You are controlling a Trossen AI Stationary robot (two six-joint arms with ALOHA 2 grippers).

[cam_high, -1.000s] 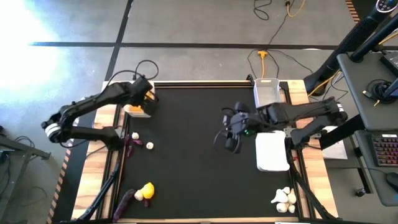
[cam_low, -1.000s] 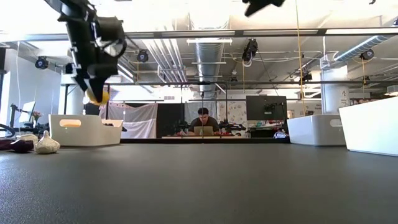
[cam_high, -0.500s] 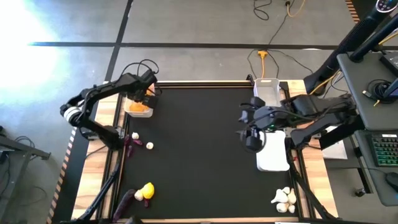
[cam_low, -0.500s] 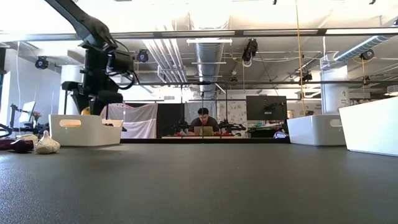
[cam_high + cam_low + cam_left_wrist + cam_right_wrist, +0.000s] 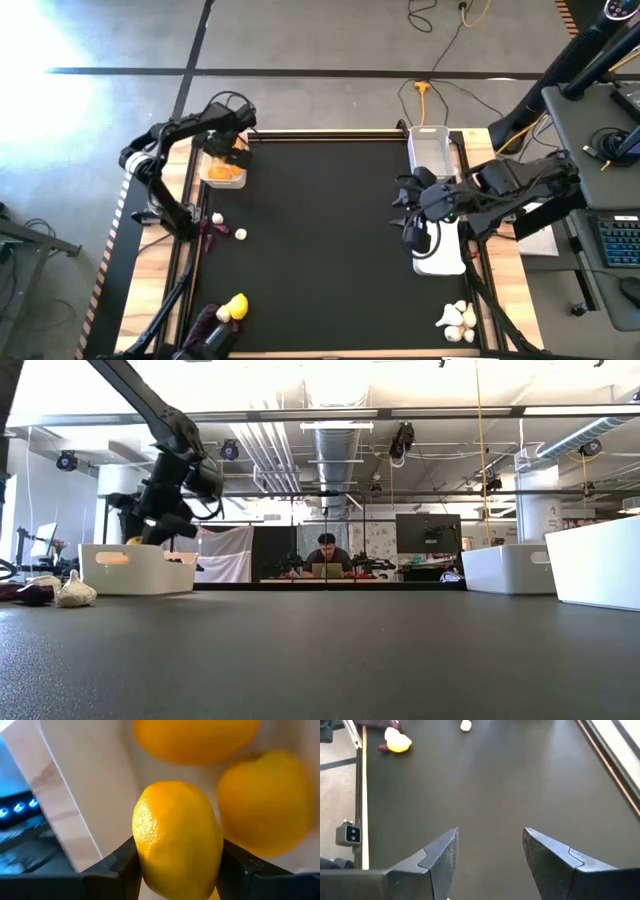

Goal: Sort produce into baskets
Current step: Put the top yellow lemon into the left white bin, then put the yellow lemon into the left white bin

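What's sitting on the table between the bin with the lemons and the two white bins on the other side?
Nothing: in the high view only bare black mat lies between the lemon bin and the right-hand bins.

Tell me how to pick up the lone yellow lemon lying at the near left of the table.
Come straight down on the lemon and close across its narrow middle, not its pointed ends. A purple eggplant piece lies against one side, so set the fingers on the free sides. The left hand is busy, shut on another lemon over the far-left basket; the right hand is open.
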